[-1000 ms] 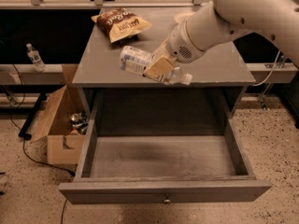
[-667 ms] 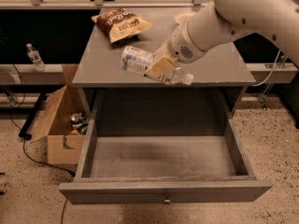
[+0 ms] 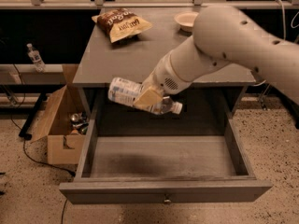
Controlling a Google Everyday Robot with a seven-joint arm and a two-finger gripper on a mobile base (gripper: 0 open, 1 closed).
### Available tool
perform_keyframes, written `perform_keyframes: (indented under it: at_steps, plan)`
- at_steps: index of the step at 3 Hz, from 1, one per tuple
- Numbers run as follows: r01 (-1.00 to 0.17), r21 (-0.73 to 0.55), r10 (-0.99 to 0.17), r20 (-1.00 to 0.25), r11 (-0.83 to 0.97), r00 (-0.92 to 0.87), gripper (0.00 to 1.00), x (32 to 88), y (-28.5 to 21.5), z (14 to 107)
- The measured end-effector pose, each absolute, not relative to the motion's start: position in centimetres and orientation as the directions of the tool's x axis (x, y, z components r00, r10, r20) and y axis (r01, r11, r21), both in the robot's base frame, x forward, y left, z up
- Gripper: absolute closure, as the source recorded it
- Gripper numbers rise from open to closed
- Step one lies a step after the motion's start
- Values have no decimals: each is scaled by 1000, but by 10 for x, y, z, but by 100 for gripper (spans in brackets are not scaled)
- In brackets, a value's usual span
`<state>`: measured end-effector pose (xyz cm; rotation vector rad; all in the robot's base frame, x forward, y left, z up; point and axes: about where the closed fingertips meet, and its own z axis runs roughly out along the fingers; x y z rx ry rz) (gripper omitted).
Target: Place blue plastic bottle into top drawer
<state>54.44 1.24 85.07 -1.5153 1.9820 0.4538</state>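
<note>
Gripping the blue plastic bottle (image 3: pixel 122 90) around its middle, my hand (image 3: pixel 148 98) is clenching it so that it is lying crosswise. The label end is sticking out to one side and the white cap (image 3: pixel 177 108) to the other, tipped slightly down. The bottle is hanging in the air with me, touching nothing else.

Below my hand the top drawer (image 3: pixel 140 192) is standing pulled out, with its knob (image 3: pixel 166 200) on the far side of it from me. Just behind my hand the worktop (image 3: pixel 135 55) is carrying a chip bag (image 3: pixel 122 23) and a bowl (image 3: pixel 187 18), both well apart from me. Off past the label end, a cardboard box (image 3: pixel 58 120) is sitting on the floor.

To do this step well, I am judging that I should be lowering straight down toward the middle of the drawer. The bottle should be level so neither end is catching a side wall. I should be letting go only when it is near the drawer floor, so it is not bouncing or rolling.
</note>
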Motion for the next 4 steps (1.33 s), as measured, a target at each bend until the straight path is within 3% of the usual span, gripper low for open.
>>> perform_keyframes:
  at_steps: [1,3,4]
  plan:
    - [-952,-33,-767,-601,303,-224,100,527,32,802]
    - [-867,1,-733,-533,499,-422,97,557,46,699]
    - [-829,14,-695,-539,559,-477,74,571,48,673]
